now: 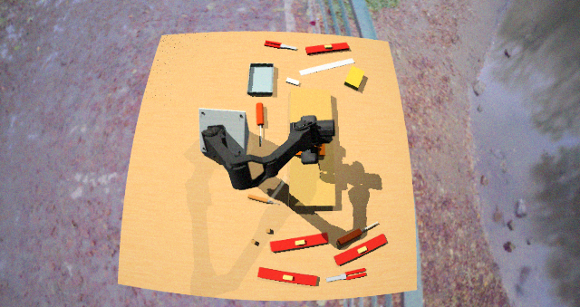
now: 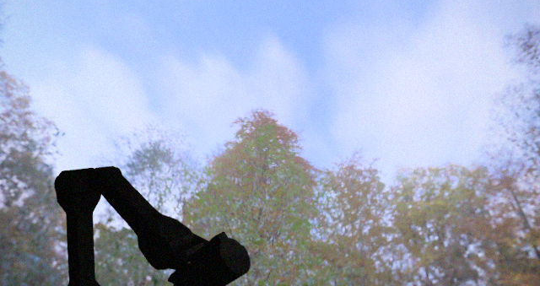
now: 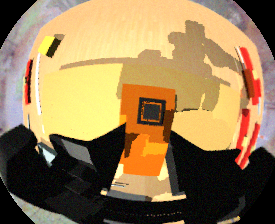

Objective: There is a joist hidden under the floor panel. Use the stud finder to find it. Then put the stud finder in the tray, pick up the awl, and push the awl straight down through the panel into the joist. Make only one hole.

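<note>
The orange stud finder (image 1: 322,149) (image 3: 133,100), with a dark square screen, is held in my gripper (image 1: 310,154) (image 3: 145,126), which is shut on it. It is over the middle of the pale yellow floor panel (image 1: 313,102) (image 3: 78,95); whether it touches the panel is hard to tell. The arm hides part of it in the top view. The grey tray (image 1: 262,80) is empty, beyond the panel's upper left. A thin tool with a tan handle (image 1: 257,198), apparently the awl, lies left of the panel's lower end. The exterior view shows only the dark arm.
An orange-handled screwdriver (image 1: 259,113) lies below the tray. A dark red-handled tool (image 1: 350,237) and red levels (image 1: 285,244) (image 1: 372,244) lie past the panel's lower end. A yellow block (image 1: 354,77) and a white strip (image 1: 326,67) lie near its upper end.
</note>
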`<action>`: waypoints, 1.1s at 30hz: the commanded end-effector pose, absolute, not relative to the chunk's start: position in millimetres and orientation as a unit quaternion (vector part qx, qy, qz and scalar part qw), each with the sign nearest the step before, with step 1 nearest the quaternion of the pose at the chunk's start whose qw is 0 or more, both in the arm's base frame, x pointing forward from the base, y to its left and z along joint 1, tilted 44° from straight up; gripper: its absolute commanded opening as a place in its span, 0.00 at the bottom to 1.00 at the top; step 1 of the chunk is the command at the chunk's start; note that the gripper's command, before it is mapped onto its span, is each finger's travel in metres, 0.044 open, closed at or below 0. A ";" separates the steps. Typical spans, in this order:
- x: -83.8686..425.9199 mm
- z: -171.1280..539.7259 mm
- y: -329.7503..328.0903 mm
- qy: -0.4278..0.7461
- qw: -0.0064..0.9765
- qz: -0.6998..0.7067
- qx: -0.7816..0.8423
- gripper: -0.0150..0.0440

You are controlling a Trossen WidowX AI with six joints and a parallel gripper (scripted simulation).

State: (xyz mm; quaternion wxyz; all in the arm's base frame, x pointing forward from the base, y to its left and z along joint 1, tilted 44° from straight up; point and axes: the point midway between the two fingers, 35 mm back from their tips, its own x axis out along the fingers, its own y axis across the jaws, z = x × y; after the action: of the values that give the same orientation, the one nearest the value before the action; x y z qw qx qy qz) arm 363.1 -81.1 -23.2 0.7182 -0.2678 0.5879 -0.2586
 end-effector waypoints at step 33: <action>358.5 29.6 -136.3 0.585 0.717 -0.266 -0.270 0.25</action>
State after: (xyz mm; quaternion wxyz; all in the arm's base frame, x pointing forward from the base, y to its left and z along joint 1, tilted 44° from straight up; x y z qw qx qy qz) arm 359.7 -126.4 20.8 0.7185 -0.2691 0.5871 -0.2582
